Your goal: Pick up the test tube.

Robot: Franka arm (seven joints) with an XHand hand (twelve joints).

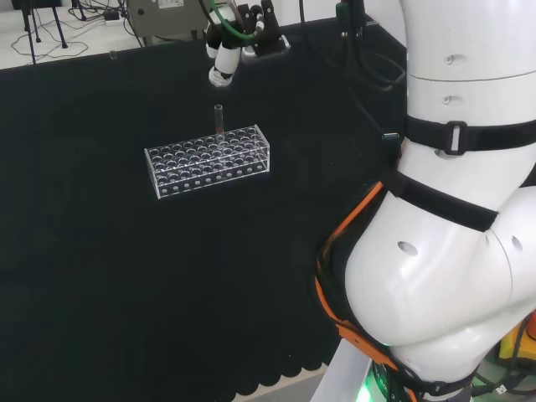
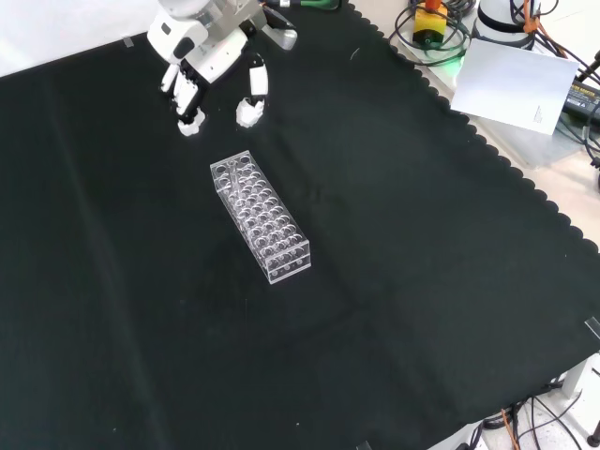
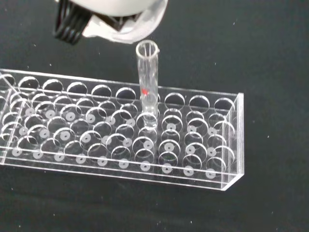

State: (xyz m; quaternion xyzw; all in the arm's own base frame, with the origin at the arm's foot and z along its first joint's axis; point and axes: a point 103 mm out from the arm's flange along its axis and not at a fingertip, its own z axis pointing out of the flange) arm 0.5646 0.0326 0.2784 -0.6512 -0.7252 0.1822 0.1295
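Head view shows the clear plastic rack [image 1: 209, 161] lying on the black cloth [image 1: 100, 268], its long side running left to right, with 1 clear test tube [image 1: 219, 119] standing upright in a hole of the far row, toward the right end. The tube rises above the rack's top plate. The hand [image 1: 224, 52] hangs above and a little beyond the tube, apart from it, with a white fingertip pointing down. The arm's big white links [image 1: 452, 209] stand at the right of this view.

Front view looks down on the rack [image 2: 262, 218], which runs diagonally from upper left to lower right. The hand [image 2: 202, 61] sits just past the rack's upper-left end, near the top edge of the cloth [image 2: 375, 281]. Its fingers [image 2: 191, 120] and thumb point downward, loosely spread and relaxed, closed around nothing. The tube itself is hard to make out from this angle.

Wrist view brings the test tube [image 3: 147, 82] close: it stands upright in the rack [image 3: 120, 140], its open rim clear of the blurred white part of the hand [image 3: 120, 14] behind it. A small red mark shows on the tube's wall about halfway up. Many other holes in the rack show white dots at their bottoms.
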